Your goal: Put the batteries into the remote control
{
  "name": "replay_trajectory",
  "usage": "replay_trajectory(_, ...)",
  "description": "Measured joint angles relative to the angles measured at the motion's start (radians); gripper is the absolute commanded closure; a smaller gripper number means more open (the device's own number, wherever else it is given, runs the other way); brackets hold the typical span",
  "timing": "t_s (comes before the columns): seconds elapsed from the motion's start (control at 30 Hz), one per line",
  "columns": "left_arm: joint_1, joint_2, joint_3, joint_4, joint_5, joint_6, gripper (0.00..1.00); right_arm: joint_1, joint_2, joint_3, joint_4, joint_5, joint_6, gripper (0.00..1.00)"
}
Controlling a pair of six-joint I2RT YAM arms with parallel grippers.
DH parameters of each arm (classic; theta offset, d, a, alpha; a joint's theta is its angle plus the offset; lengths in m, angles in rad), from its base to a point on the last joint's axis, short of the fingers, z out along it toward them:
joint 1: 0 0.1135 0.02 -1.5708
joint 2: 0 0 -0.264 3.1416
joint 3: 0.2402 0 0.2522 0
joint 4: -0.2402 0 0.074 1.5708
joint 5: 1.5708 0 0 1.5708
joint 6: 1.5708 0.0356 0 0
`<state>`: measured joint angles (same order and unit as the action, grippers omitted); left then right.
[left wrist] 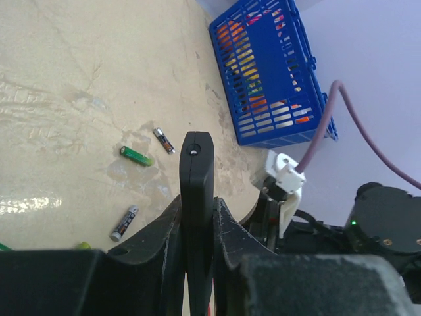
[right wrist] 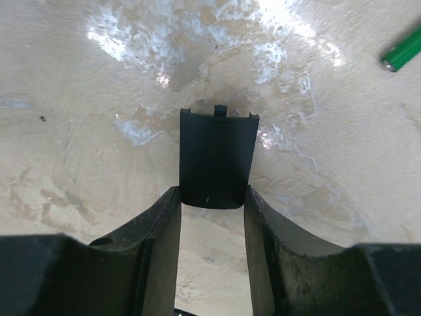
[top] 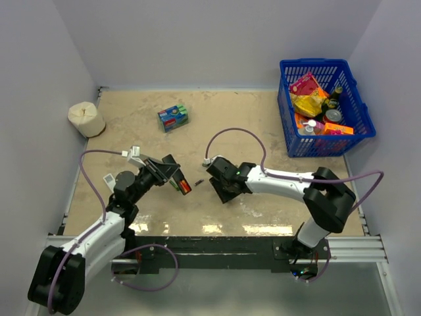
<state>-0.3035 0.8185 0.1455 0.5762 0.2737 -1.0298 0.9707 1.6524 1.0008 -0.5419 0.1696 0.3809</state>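
Remote (left wrist: pixel 197 164) and back cover (right wrist: pixel 217 155) held over a glossy, mottled beige tabletop (left wrist: pixel 66 79).
The left hand (left wrist: pixel 197 214) is clamped on the black remote, edge-on at frame centre. The right hand (right wrist: pixel 212 196) pinches the cover low over the tabletop. Loose batteries (left wrist: pixel 136 156) lie left of centre; blue basket (left wrist: pixel 270 72) upper right, pale walls (top: pixel 197 39) around.

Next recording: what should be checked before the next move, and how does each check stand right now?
1. Slim black bar-shaped remote control clamped in left gripper: ok.
2. Small black back cover off the remote, held by right gripper: ok.
3. Green cylindrical battery lying loose and unobstructed: ok.
4. Whether cells sit inside the remote: yes, they do.
5. A gripper free to pick up batteries: not ok, both are occupied.
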Motion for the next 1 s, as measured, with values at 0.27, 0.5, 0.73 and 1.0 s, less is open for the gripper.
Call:
replay_trajectory(0.27, 0.0, 0.096, -0.014, 0.208, 0.046, -0.037, 1.0, 0.024, -0.134, 0.063, -0.032, 0.004, -0.026, 0.81)
replay_trajectory(0.5, -0.005, 0.15, -0.034, 0.312, 0.054, -0.076, 1.0, 0.055, -0.196, 0.171, -0.021, -0.004, -0.027, 0.82)
replay_trajectory(0.73, -0.018, 0.152, -0.037, 0.352, 0.032, -0.095, 1.0, 0.095, -0.215, 0.223, -0.009, -0.035, -0.026, 0.82)
replay_trajectory(1.0, -0.037, 0.159, -0.037, 0.358, 0.004, -0.113, 1.0, 0.153, -0.155, 0.269, 0.004, -0.038, -0.026, 0.82)
